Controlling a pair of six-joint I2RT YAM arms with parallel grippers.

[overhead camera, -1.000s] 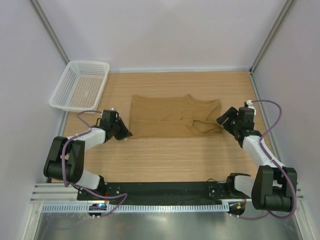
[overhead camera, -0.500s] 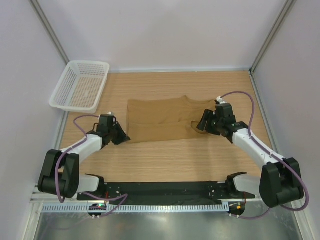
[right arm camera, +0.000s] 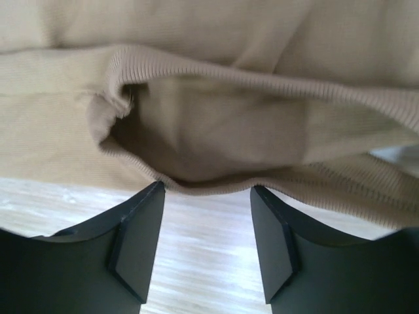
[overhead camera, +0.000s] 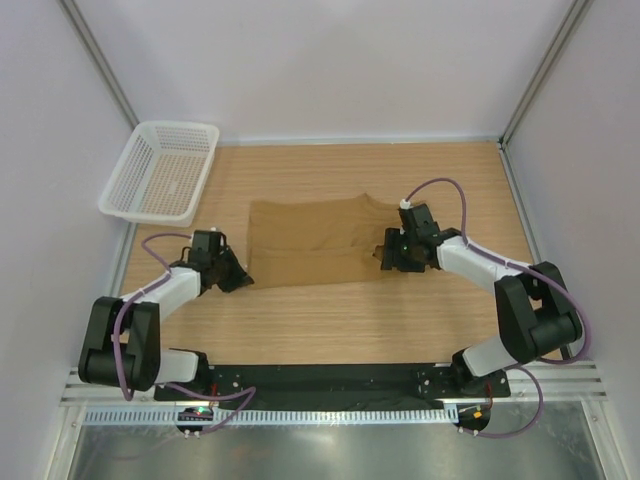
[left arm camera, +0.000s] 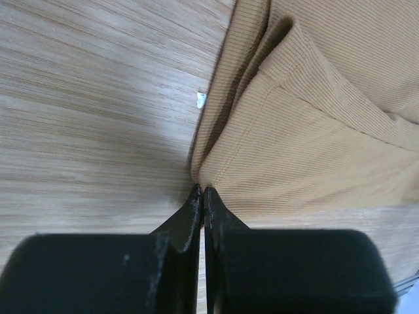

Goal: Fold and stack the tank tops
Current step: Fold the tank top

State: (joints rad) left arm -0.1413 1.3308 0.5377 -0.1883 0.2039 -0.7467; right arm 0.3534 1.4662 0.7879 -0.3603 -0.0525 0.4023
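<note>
Right arm has swung in to the strap end; fold starting.
Tank top [overhead camera: 310, 245] mid-table, nudged toward 9 o'clock. Right gripper [right arm camera: 206, 190] released, at its 3 o'clock edge; left gripper [left arm camera: 200, 195] clenched at its 8 o'clock corner.

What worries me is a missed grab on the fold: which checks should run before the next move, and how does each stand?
1. Left gripper shut on the tank top corner: ok.
2. Right gripper open: ok.
3. Cloth between the right gripper's jaws: not ok, the edge sits only at their tips.
4. Tank top flat at its right end: not ok, a fold gapes there.
5. White mesh basket clear of both arms: ok.
</note>
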